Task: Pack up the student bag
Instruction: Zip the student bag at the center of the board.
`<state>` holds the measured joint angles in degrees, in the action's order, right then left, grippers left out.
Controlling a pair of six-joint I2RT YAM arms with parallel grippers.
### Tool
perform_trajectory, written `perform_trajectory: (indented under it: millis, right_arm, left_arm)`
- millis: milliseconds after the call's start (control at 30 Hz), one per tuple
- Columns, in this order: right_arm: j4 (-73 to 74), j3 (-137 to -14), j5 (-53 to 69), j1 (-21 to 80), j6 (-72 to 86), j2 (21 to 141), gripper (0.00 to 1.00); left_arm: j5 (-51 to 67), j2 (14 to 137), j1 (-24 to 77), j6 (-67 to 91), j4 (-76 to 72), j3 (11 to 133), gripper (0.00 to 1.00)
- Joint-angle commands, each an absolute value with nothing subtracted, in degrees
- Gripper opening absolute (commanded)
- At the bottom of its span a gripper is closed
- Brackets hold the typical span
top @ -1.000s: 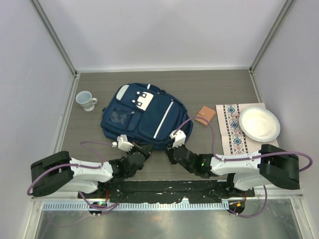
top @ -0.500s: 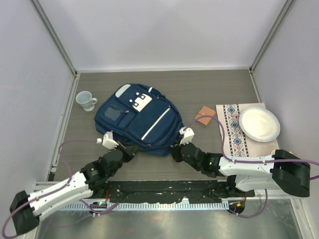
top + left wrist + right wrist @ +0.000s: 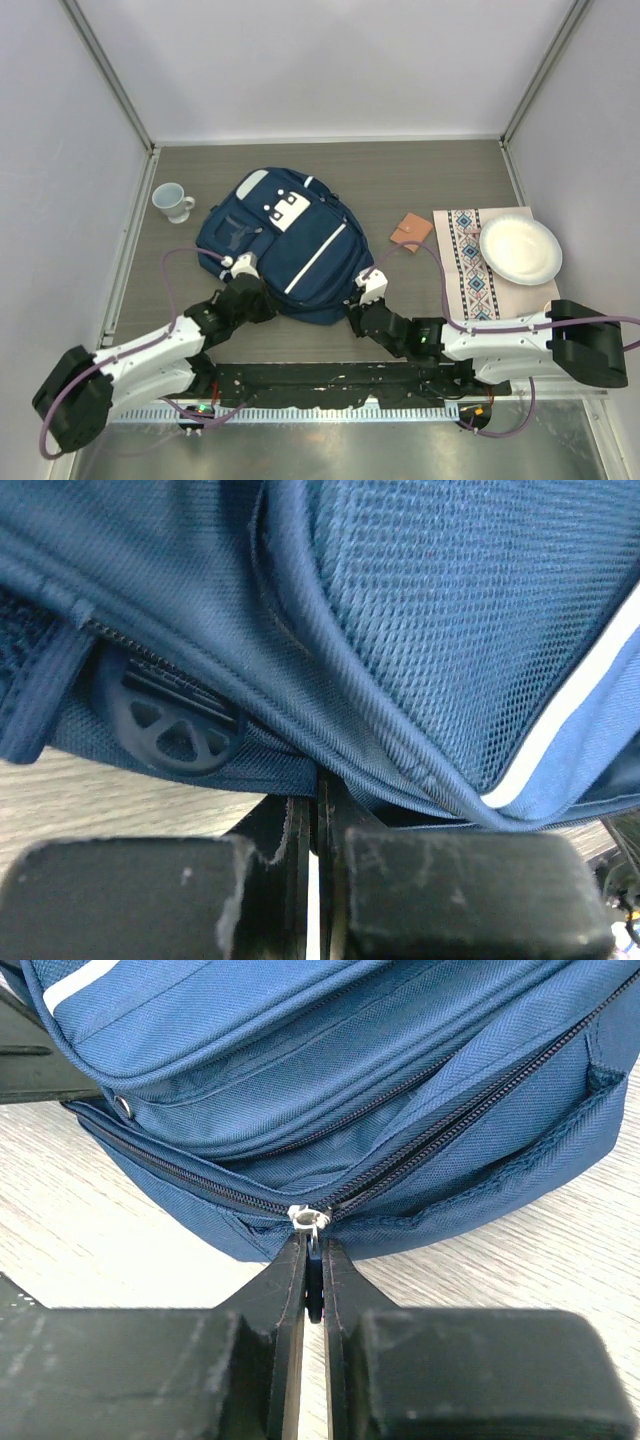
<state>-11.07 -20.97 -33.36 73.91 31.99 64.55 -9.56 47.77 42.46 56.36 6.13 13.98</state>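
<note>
The student bag (image 3: pixel 290 240), navy with white stripes and a white buckle patch, lies flat on the table's middle left. My left gripper (image 3: pixel 256 297) is at its near left edge. In the left wrist view the gripper (image 3: pixel 317 798) is shut, and its tips pinch the bag's lower fabric seam (image 3: pixel 360 770) beside a round plastic tab (image 3: pixel 165 725). My right gripper (image 3: pixel 353 309) is at the bag's near right edge. In the right wrist view it (image 3: pixel 313 1252) is shut on the dark zipper pull (image 3: pixel 315 1295) hanging from the silver slider (image 3: pixel 305 1217). The zipper looks partly open.
A white mug (image 3: pixel 172 200) stands left of the bag. A small brown wallet (image 3: pixel 411 231) lies to the right of the bag. Further right a patterned cloth (image 3: pixel 468 265) carries a white plate (image 3: pixel 520 250). Metal frame rails border the table.
The bag has shifted and turned a little on the table. My left arm swung in to the bag's near left edge. My right gripper stayed on the near right edge.
</note>
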Motion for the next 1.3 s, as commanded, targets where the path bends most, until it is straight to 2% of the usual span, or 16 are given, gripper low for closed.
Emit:
perform_trajectory:
  millis: [0,267,467,500,533,600,633,700,767,900,1033,1267]
  right_arm:
    - [-9.40,-20.39,-41.39,76.99,30.59,62.49,0.01]
    - [-12.12,-20.83,-42.19,83.92,34.10,64.68,0.01]
    - [-17.48,-24.25,-39.20,85.25,33.48,72.50,0.01]
    - [-18.80,-24.78,-39.20,85.25,32.53,73.38,0.01]
    - [-18.81,-26.35,-39.55,85.25,31.65,75.30,0.01]
    - [-18.28,-27.94,-40.86,84.82,29.98,76.98,0.01]
    - [-18.19,-28.91,-40.52,84.12,29.71,78.12,0.01]
    - [-18.98,-29.09,-38.59,81.49,29.27,78.66,0.01]
    - [-20.56,-28.74,-35.17,79.64,29.53,78.66,0.01]
    - [-21.62,-28.13,-32.87,76.73,29.09,78.57,0.01]
    - [-22.15,-28.04,-31.03,75.15,28.74,79.19,0.01]
    - [-23.03,-28.92,-30.50,74.88,29.26,80.51,0.01]
  left_arm:
    - [-8.61,56.68,41.66,47.73,-2.18,20.30,0.00]
    - [-3.35,62.84,33.58,41.58,-2.81,27.06,0.00]
    - [0.44,64.86,26.46,40.43,-0.54,30.84,0.01]
    - [0.53,64.78,26.28,40.69,-0.18,31.37,0.03]
    - [-1.30,64.43,26.19,40.95,2.26,31.64,0.17]
    - [-0.62,62.06,26.19,43.49,2.20,30.51,0.35]
    - [-0.18,60.75,26.19,44.72,1.68,28.58,0.54]
    - [-0.18,55.06,26.19,49.45,0.80,25.77,0.69]
    - [-0.44,50.04,26.28,52.81,0.53,20.76,0.78]
    - [-1.41,34.94,26.89,61.77,2.27,14.25,0.86]
    - [-2.37,29.10,29.26,67.22,5.36,11.69,0.86]
    - [-14.92,35.39,43.58,74.16,1.94,12.04,0.86]
